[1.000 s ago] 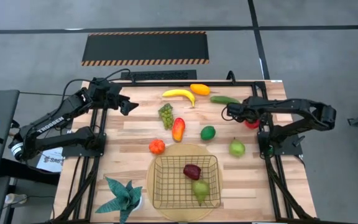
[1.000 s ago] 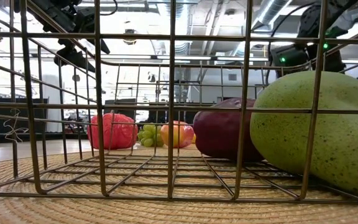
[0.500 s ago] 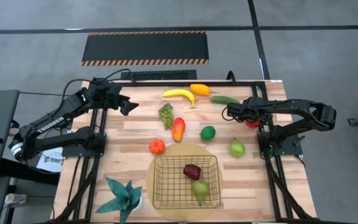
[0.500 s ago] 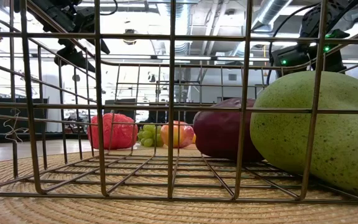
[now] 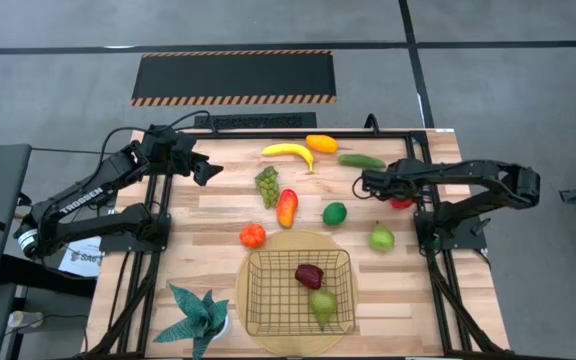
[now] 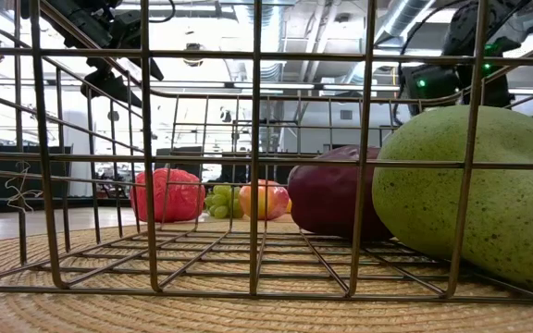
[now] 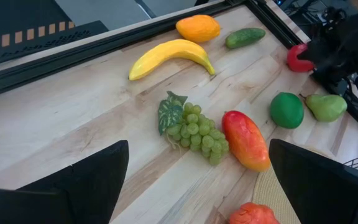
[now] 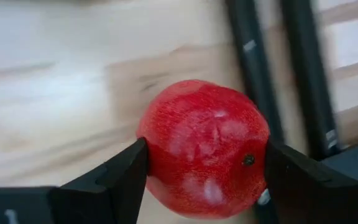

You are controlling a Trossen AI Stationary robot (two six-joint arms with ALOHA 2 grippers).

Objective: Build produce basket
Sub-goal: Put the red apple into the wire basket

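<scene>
Right gripper [image 8: 204, 171] clamped on red apple [image 8: 205, 147], 3 o'clock table edge, stem pit facing camera; left gripper [image 7: 197, 180] fingers apart, 10 o'clock.

Between the right gripper's [image 8: 204, 180] dark fingers [image 8: 114, 177] sits a red apple [image 8: 204, 146], finely speckled; the left gripper [image 7: 197, 180] is dark too. Ahead of it lie a yellow banana [image 7: 169, 56], green grapes [image 7: 197, 134] and a red-orange mango [image 7: 246, 140]; the table [image 7: 73, 118] is pale striped wood.

Two black jointed arms w/ white lettering on left arm [image 5: 86, 195], black cables, dark fingers [image 7: 92, 180].
</scene>
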